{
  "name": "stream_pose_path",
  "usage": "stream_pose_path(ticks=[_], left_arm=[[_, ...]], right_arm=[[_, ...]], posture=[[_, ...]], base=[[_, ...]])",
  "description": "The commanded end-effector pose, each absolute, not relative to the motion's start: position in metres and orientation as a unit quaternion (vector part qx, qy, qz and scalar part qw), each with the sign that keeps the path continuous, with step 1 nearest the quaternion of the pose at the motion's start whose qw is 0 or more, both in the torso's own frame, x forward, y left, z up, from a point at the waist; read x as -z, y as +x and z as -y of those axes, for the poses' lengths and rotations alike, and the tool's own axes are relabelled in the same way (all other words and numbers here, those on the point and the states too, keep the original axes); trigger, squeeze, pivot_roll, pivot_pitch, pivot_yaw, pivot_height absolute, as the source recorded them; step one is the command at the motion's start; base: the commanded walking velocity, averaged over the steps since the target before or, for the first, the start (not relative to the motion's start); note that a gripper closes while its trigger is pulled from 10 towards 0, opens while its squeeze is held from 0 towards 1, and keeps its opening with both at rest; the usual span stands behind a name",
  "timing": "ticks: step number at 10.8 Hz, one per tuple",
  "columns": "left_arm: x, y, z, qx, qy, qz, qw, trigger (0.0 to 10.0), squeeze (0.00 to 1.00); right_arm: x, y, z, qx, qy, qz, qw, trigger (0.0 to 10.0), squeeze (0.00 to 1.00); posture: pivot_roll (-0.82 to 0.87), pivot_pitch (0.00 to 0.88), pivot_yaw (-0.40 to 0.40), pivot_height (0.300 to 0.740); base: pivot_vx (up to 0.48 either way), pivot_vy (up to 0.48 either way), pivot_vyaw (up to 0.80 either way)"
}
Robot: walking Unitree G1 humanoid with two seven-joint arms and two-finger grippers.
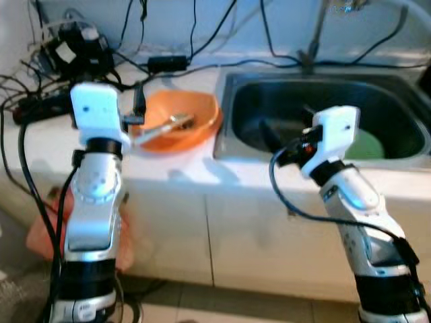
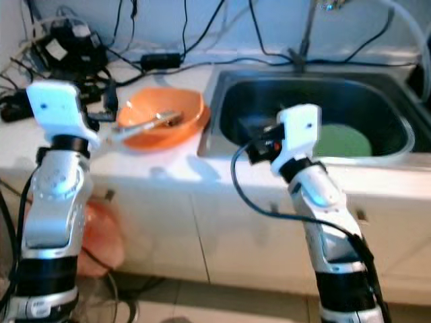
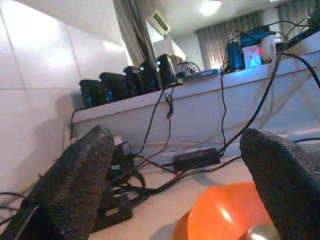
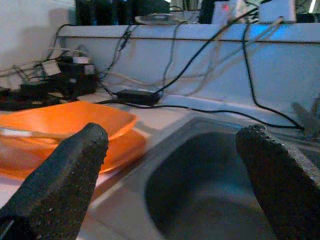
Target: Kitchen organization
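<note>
Nothing moved yet, by the look of it. Orange bowl [image 1: 176,121] sits on the counter [image 1: 175,171] just left of the sink [image 1: 323,114], a metal utensil [image 1: 168,123] lying in it. Green plate [image 1: 363,145] lies in the sink. Left gripper [image 3: 180,185] hovers beside the bowl, fingers apart, empty. Right gripper [image 4: 170,185] is at the sink's near edge, also spread, empty. All sorting remains.

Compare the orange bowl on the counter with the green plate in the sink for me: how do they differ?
The orange bowl sits on the white counter left of the sink; the green plate lies down in the basin. The bowl is deep-sided and holds a metal utensil; the plate looks flat, with nothing visible on it. The bowl lies before the left gripper, the plate beyond the right arm. Both rest upright.
</note>
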State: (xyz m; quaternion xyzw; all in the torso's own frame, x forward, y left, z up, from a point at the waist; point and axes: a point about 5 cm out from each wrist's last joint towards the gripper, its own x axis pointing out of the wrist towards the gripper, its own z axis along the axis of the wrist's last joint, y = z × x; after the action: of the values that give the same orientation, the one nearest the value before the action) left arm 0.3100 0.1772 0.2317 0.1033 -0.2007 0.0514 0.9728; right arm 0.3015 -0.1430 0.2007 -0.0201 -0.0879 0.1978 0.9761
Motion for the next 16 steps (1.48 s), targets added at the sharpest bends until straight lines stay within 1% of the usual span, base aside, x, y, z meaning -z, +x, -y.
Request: stream_pose_path(ticks=[1, 4, 5, 6, 8, 10, 11, 12, 13, 16], left_arm=[[-0.236, 0.309, -0.172, -0.046, 0.102, 0.215, 0.97, 10.0, 0.0], [-0.234, 0.301, -0.171, -0.038, 0.13, 0.233, 0.963, 10.0, 0.0], [-0.232, 0.289, -0.174, -0.017, 0.146, 0.244, 0.959, 10.0, 0.0], [-0.226, 0.279, -0.177, -0.012, 0.169, 0.243, 0.955, 10.0, 0.0], [-0.211, 0.275, -0.186, -0.026, 0.181, 0.22, 0.958, 10.0, 0.0], [-0.197, 0.277, -0.19, -0.037, 0.171, 0.194, 0.965, 10.0, 0.0], [-0.192, 0.28, -0.19, -0.039, 0.168, 0.185, 0.968, 10.0, 0.0], [-0.188, 0.284, -0.189, -0.037, 0.161, 0.177, 0.97, 10.0, 0.0], [-0.186, 0.287, -0.188, -0.035, 0.156, 0.174, 0.972, 10.0, 0.0], [-0.185, 0.295, -0.184, -0.029, 0.138, 0.173, 0.975, 10.0, 0.0]], right_arm=[[-0.204, 0.302, 0.15, -0.189, -0.03, 0.092, 0.977, 10.0, 0.0], [-0.203, 0.301, 0.15, -0.19, -0.031, 0.09, 0.977, 10.0, 0.0], [-0.203, 0.302, 0.15, -0.191, -0.032, 0.089, 0.977, 10.0, 0.0], [-0.202, 0.302, 0.152, -0.19, -0.033, 0.087, 0.977, 10.0, 0.0], [-0.202, 0.304, 0.151, -0.195, -0.033, 0.086, 0.976, 10.0, 0.0], [-0.202, 0.304, 0.143, -0.23, -0.031, 0.079, 0.97, 10.0, 0.0], [-0.2, 0.3, 0.138, -0.272, -0.026, 0.06, 0.96, 10.0, 0.0], [-0.195, 0.295, 0.138, -0.293, -0.032, 0.04, 0.955, 10.0, 0.0], [-0.187, 0.29, 0.137, -0.308, -0.038, 0.018, 0.951, 10.0, 0.0], [-0.181, 0.282, 0.134, -0.341, -0.041, -0.008, 0.939, 10.0, 0.0]], posture=[[0.09, 0.013, 0.069, 0.74], [0.08, 0.014, 0.065, 0.74], [0.09, 0.015, 0.061, 0.74], [0.09, 0.016, 0.056, 0.74], [0.1, 0.016, 0.045, 0.74], [0.1, 0.01, 0.044, 0.74], [0.09, 0.009, 0.048, 0.74], [0.09, 0.009, 0.051, 0.74], [0.08, 0.01, 0.055, 0.74], [0.07, 0.017, 0.054, 0.74]], base=[[0.0, 0.0, 0.0], [0.0, 0.0, 0.0], [0.0, 0.0, 0.0], [0.0, 0.0, 0.0], [0.0, 0.0, 0.0], [0.0, 0.0, 0.0], [0.0, 0.0, 0.0], [0.0, 0.0, 0.0], [0.0, 0.0, 0.0], [0.0, 0.0, 0.0]])
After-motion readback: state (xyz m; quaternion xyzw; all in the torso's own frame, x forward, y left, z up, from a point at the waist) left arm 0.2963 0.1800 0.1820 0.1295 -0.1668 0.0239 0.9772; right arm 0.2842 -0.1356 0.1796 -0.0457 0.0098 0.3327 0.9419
